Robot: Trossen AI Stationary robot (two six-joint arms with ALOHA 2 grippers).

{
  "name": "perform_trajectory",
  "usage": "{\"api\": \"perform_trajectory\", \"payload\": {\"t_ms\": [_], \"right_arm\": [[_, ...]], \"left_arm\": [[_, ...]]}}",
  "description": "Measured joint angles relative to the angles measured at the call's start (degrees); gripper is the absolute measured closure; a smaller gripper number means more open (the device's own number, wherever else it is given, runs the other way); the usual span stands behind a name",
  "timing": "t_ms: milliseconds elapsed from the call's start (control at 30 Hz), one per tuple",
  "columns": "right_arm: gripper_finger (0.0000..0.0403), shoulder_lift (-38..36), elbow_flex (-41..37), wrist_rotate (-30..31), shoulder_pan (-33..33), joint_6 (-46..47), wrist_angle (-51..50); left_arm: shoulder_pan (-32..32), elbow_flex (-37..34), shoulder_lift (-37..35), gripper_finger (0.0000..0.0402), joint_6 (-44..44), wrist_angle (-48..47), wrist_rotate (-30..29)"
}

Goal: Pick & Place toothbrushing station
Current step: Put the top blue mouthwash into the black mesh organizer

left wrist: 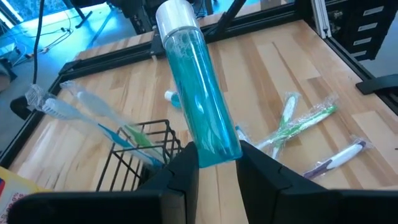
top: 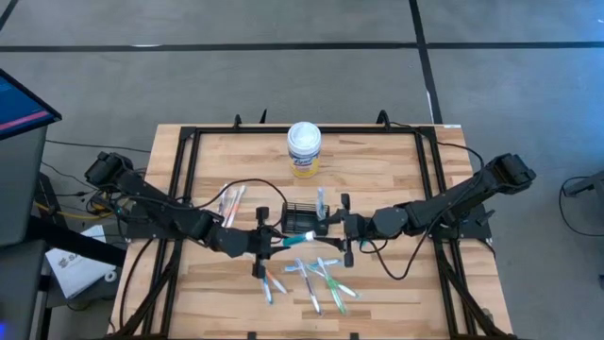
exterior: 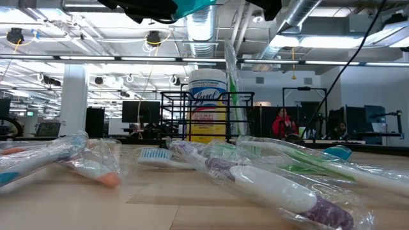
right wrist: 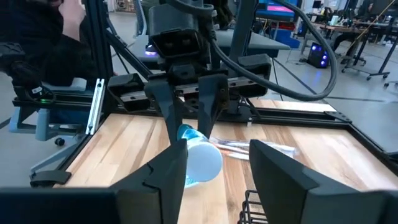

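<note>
Now the toothbrushing station (top: 300,216) sits between left hand (top: 279,243), pinching a blue tube (left wrist: 200,106), and spread right hand (top: 332,229).

Both arms are dark, near-black, built of slim tubular links joined by blocky rounded joint housings, and thin black cables loop loosely alongside them. The left claw (left wrist: 214,171) ends in two broad, flat, matte black fingers (left wrist: 177,180) with angular, wedge-like faces. The right claw (right wrist: 214,168) has the same pair of thick black fingers (right wrist: 158,177), squared at the edges. Behind the left claw's fingers sits a boxy black wrist housing (right wrist: 180,43) with a rectangular recessed face, and cables rise from its top.
</note>
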Motion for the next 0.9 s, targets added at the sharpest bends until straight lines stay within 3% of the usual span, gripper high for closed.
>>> {"api": "perform_trajectory", "payload": {"t_ms": [667,900], "right_arm": [[0.0243,0.4,0.0,-2.9,-0.6,-1.7,2.8],[0.0307,0.4,0.0,-3.3,-0.4,-4.5,3.7]], "left_arm": [[1.1,0.1,0.0,0.0324,2.6,4.2,2.3],[1.1,0.1,0.0,0.0325,2.8,4.5,2.7]]}}
